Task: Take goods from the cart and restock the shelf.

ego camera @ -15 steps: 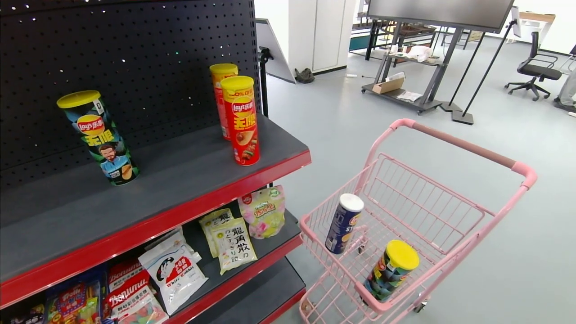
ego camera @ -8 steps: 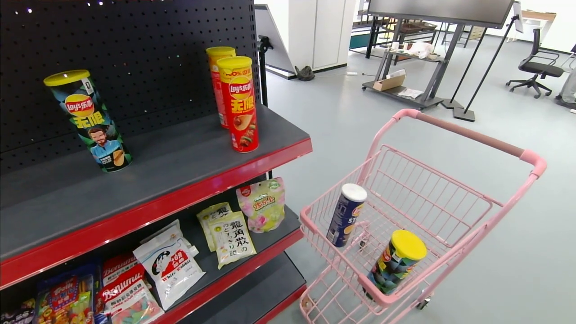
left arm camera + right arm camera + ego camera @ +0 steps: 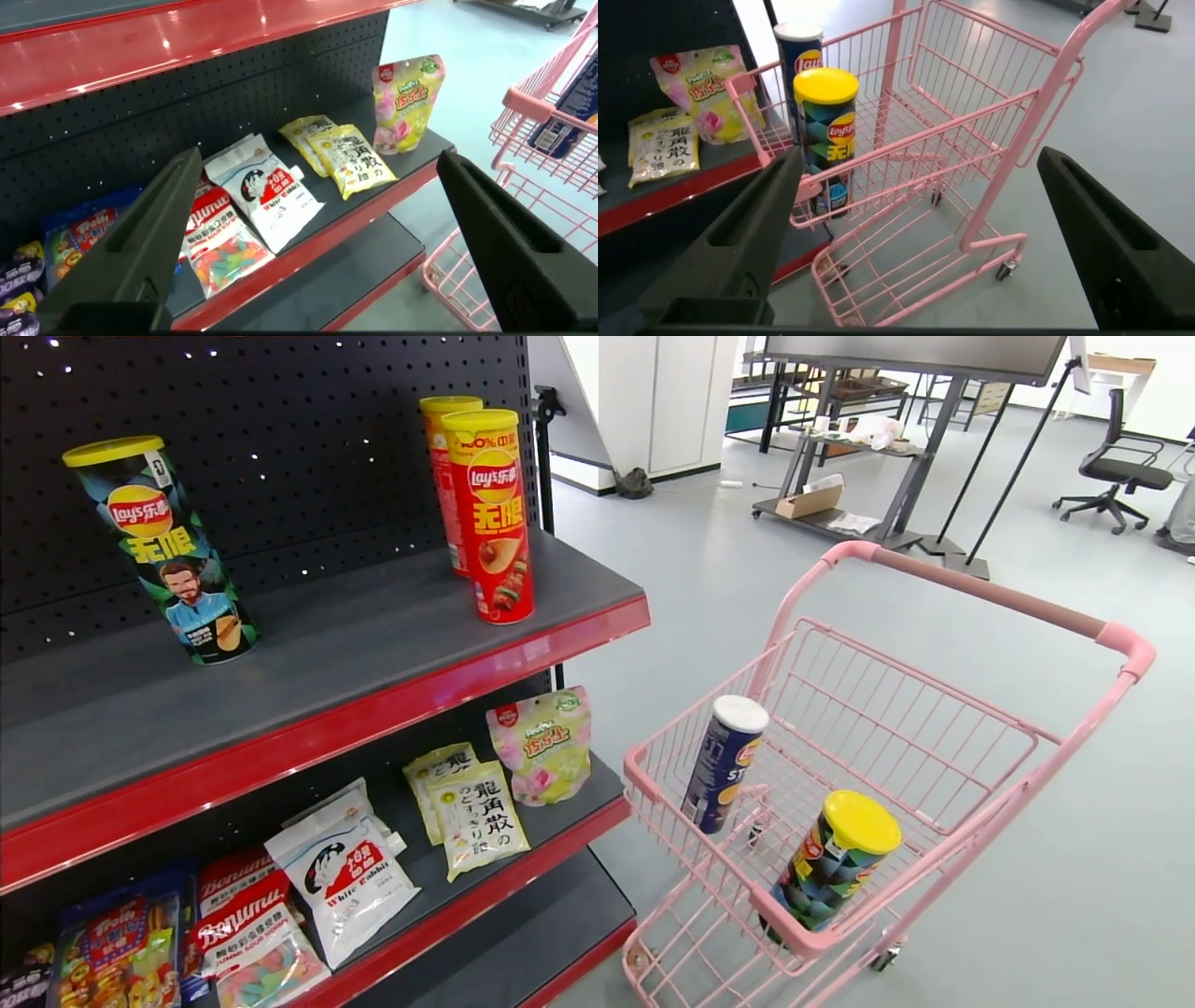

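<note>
We face a shop aisle set up inside an open office: a red-edged shelf [image 3: 373, 644] with a pegboard back [image 3: 280, 448] carries chip cans [image 3: 490, 513] and snack bags [image 3: 476, 817]. A pink cart [image 3: 980, 597] stands beside it (two more cans [image 3: 834, 873] inside). An office chair [image 3: 1116, 476] and a large screen [image 3: 915, 355] on a stand occupy the grey floor [image 3: 709, 579] behind.
</note>
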Robot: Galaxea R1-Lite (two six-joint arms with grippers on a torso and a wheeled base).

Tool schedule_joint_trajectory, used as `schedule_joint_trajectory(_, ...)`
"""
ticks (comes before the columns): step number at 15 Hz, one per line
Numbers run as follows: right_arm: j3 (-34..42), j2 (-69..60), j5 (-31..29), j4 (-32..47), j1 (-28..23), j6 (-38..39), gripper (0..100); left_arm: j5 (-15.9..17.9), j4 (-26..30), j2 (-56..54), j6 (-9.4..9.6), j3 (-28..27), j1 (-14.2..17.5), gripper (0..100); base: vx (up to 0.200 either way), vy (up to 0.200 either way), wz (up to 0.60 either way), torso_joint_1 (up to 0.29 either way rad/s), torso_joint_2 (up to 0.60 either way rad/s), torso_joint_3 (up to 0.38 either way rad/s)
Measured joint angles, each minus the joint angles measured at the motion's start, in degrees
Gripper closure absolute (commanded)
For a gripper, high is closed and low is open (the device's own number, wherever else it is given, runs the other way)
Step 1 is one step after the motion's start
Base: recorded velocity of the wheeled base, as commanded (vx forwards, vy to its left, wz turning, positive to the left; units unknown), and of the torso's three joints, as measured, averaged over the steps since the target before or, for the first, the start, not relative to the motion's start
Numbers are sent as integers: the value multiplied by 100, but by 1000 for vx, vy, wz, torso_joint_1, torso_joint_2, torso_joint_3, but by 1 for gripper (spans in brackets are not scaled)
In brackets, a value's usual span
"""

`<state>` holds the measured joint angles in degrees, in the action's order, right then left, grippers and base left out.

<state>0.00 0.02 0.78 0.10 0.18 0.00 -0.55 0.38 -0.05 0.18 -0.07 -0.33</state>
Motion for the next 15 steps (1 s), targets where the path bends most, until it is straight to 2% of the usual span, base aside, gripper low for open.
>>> schedule_joint_trajectory(3,-160,245,85,1,78,293,0,4,0,0,0,0,-5,0,0,0,0,0,0,0)
schedule_joint_trajectory(5,-827,898,138,-63,141,796,0,4,2,0,0,-2,0,0,0,0,0,0,0,0)
schedule_joint_trajectory(7,-1454,2059,272,-305,332,985,0,4,2,0,0,-2,0,0,0,0,0,0,0,0)
schedule_joint_trajectory(8,-1565,2687,324,-645,494,998,0,4,2,0,0,-2,0,0,0,0,0,0,0,0)
schedule_joint_trajectory(12,-1019,5526,461,-3469,1029,1005,0,4,6,0,-2,-2,-2,0,0,0,0,0,0,0)
schedule_joint_trajectory(15,-542,7167,540,-4712,1342,996,0,4,6,0,0,-2,0,0,0,0,0,0,0,0)
